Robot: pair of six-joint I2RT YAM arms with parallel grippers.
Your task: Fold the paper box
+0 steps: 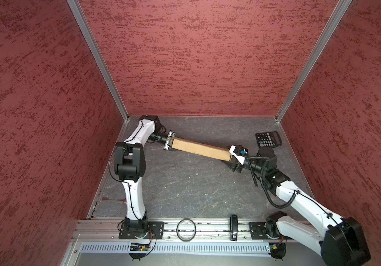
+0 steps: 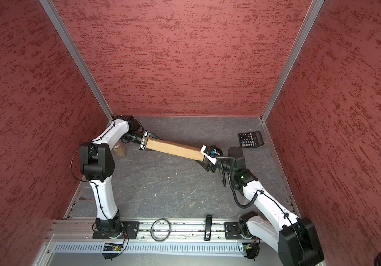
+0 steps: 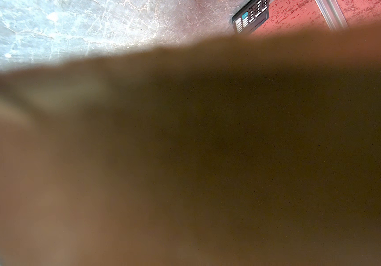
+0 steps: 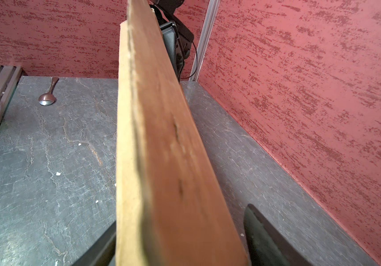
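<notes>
paper box: brown corrugated cardboard, folded up and turned on edge, only a long narrow face showing in both top views. placed toward the back of the grey table, slanting from back left to nearer right, apparently lifted clear of the surface. spans the gap between the two claws, one end at each.

left gripper: at the box's left end, jaws partly drawn in and clamped across the cardboard's thickness. cardboard close against the left wrist camera, a brown blur over most of that view.

right gripper: at the box's right end, fingers standing one on each side of the cardboard. one finger against a face, the other just beside the opposite face; cannot tell whether pressed tight or only straddling.

calculator: black, flat on the table by the right wall, apart from the box.

spoon: on the table near the left wall, well apart from the box.
</notes>
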